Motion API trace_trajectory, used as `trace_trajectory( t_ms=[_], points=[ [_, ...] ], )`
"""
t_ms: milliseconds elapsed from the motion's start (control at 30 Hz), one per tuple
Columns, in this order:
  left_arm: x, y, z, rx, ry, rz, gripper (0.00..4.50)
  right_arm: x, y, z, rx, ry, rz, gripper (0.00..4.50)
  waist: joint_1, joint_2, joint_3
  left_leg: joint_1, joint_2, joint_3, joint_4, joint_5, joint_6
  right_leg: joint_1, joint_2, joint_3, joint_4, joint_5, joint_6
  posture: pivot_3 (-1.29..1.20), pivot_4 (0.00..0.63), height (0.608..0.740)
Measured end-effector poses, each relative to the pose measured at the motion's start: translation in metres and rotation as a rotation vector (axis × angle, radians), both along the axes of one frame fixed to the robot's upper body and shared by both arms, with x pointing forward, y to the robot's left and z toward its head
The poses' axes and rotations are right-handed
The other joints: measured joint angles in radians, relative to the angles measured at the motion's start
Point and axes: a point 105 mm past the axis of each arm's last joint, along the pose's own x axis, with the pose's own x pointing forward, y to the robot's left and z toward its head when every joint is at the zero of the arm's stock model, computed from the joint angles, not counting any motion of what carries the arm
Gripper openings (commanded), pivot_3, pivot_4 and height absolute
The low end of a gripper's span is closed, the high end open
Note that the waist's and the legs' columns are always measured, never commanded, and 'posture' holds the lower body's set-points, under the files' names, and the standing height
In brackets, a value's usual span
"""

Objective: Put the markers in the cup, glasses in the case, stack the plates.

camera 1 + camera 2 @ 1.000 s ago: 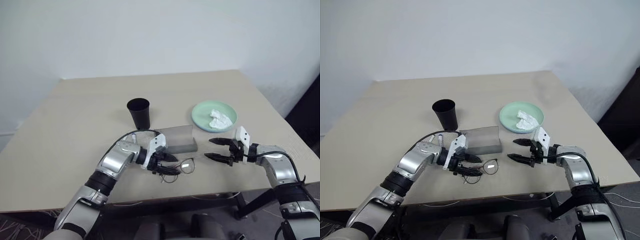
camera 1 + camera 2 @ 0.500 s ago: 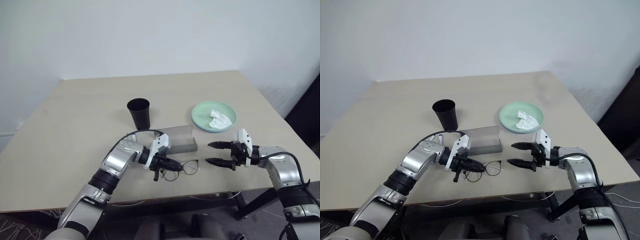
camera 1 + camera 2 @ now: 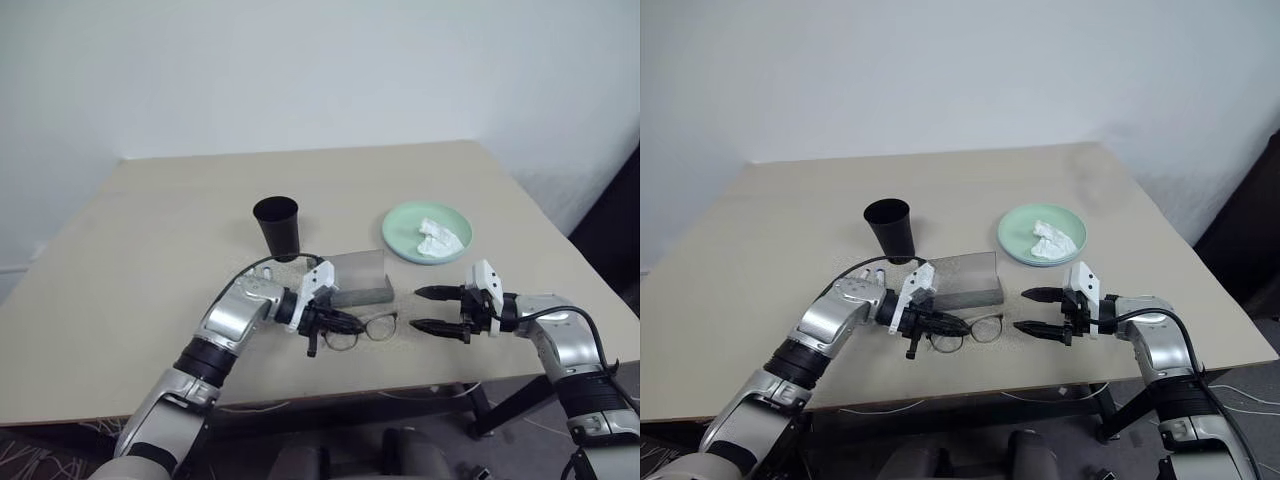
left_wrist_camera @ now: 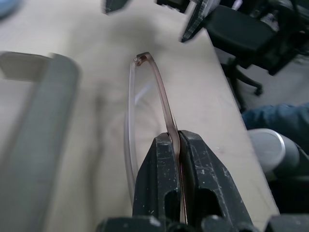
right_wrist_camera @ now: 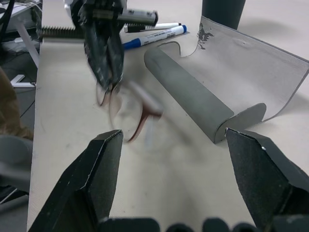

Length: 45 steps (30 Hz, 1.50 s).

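The left gripper (image 4: 175, 140) has its two black fingers pressed together on the thin frame of the glasses (image 3: 368, 328), which hang just above the table (image 3: 150, 260) near its front edge, in front of the case (image 3: 358, 278). The right gripper (image 3: 432, 309) faces them from the right with its fingers spread wide and nothing between them. The case lies open, grey, with its lid standing up behind the trough. Behind it stands the black cup (image 3: 277, 227), and the markers (image 5: 154, 34) lie on the table beside it. Toward the right edge sits the pale green plate (image 3: 428, 232) with crumpled tissue (image 3: 440, 239) on it.

The step in hand looks like the glasses one: they are gripped but not yet in the case. The next move probably calls for carrying them back over the open trough and lowering them gently, since the wire frame would bend easily. No writing or brand is readable.
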Motion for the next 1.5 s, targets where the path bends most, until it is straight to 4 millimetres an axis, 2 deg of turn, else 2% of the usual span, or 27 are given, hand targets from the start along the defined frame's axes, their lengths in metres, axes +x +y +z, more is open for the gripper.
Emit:
trace_trajectory(
  t_ms=[333,500,600,733,867,1133,1500],
  points=[
    [0.026,-0.001,0.051,-0.098,-0.161,0.058,0.01,0.004,-0.008,-0.011,-0.039,0.018,-0.024,3.66,0.000,0.000,0.000,0.000,-0.001,0.000,0.000,0.000,0.000,0.000,0.000,0.000,0.000,0.000,0.000,0.00,0.000,0.740],
    [0.058,0.003,0.059,-0.054,-0.282,0.139,0.01,0.001,-0.005,-0.011,-0.042,0.022,0.010,3.66,0.000,0.000,0.000,-0.001,-0.001,0.000,0.000,0.000,0.000,0.000,0.000,0.000,0.000,0.000,0.000,0.00,0.000,0.740],
    [0.070,0.002,0.055,-0.025,-0.318,0.153,0.01,0.000,-0.003,-0.012,-0.044,0.023,0.019,3.66,0.000,0.000,0.000,-0.001,-0.001,0.000,-0.001,0.000,0.001,0.000,0.000,0.000,-0.001,0.000,0.000,0.00,0.000,0.740],
    [0.076,-0.003,0.037,0.025,-0.324,0.131,0.01,-0.003,0.003,-0.010,-0.045,0.009,0.048,3.66,0.000,-0.001,0.001,-0.002,-0.001,0.000,-0.001,-0.001,0.001,-0.001,0.000,0.000,-0.001,0.000,0.000,0.00,0.000,0.740],
    [0.076,-0.006,0.025,0.045,-0.313,0.099,0.01,-0.014,0.017,-0.002,-0.040,-0.031,0.117,3.66,0.001,-0.001,0.001,-0.002,-0.001,0.000,0.000,-0.001,0.002,-0.001,0.000,0.000,-0.001,0.000,0.000,0.00,0.000,0.740],
    [0.076,-0.005,0.010,0.093,-0.292,0.070,0.01,-0.034,0.030,0.004,-0.010,-0.038,0.152,3.66,0.002,-0.002,0.001,-0.003,-0.001,-0.001,0.000,-0.002,0.002,-0.002,0.000,0.000,-0.002,0.000,0.001,0.00,0.000,0.740],
    [0.068,-0.005,0.003,0.102,-0.220,0.012,0.01,-0.038,0.032,0.003,-0.004,-0.041,0.119,3.66,0.001,-0.004,0.002,-0.004,-0.001,-0.001,0.000,-0.002,0.002,-0.002,0.000,0.000,-0.002,0.000,0.001,0.00,0.000,0.740]
  ],
)
